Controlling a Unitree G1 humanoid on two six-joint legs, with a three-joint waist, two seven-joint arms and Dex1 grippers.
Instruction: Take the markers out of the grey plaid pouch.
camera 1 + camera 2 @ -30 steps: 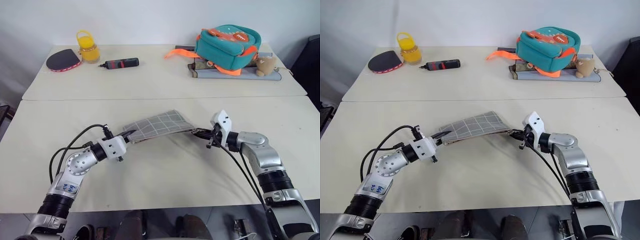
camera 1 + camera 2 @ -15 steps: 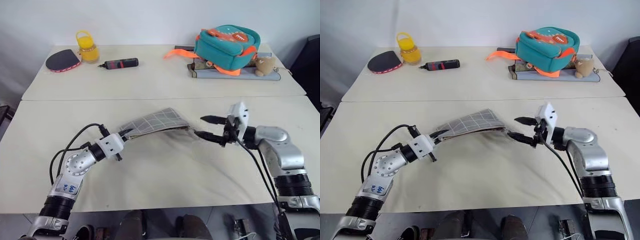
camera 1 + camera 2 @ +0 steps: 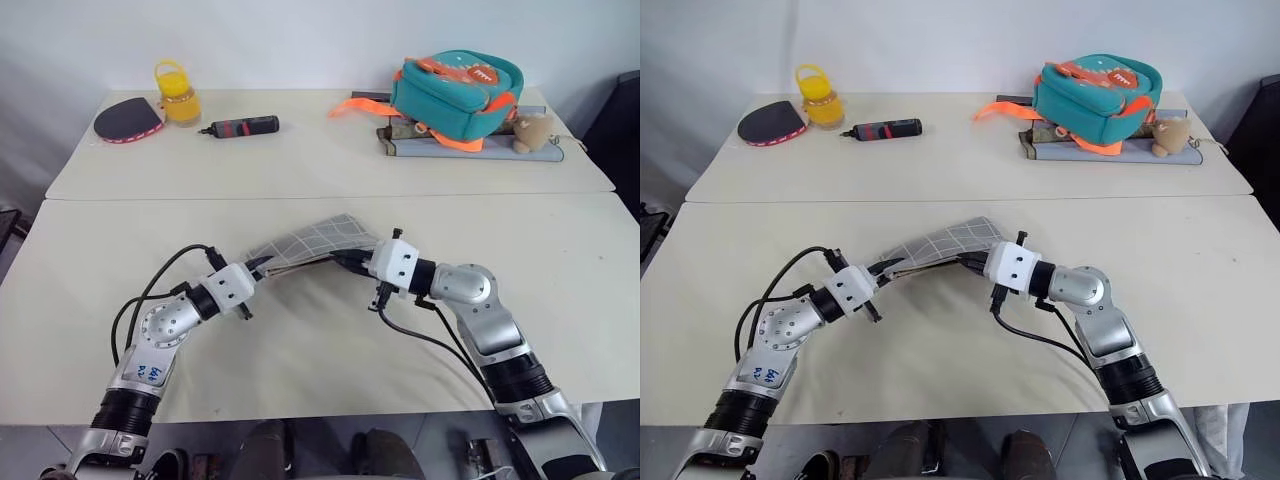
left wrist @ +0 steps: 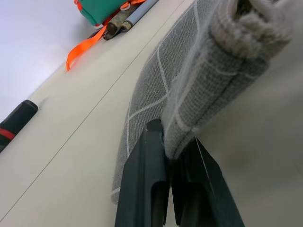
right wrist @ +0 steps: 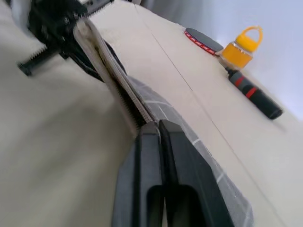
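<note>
right now i see the grey plaid pouch (image 3: 312,244) lifted off the near tabletop (image 3: 300,350), strung between both arms. left end effector (image 3: 258,269) is pinched tight on the pouch's left end; wrist cam shows fabric clamped between its fingers (image 4: 144,189). right end effector (image 3: 345,260) is closed w/ tips at the pouch's open zipper edge, can't tell if it pinches fabric. no markers visible. teal backpack (image 3: 455,85), yellow bottle (image 3: 175,95) & black-red tool (image 3: 240,127) sit on the far tabletop.
</note>
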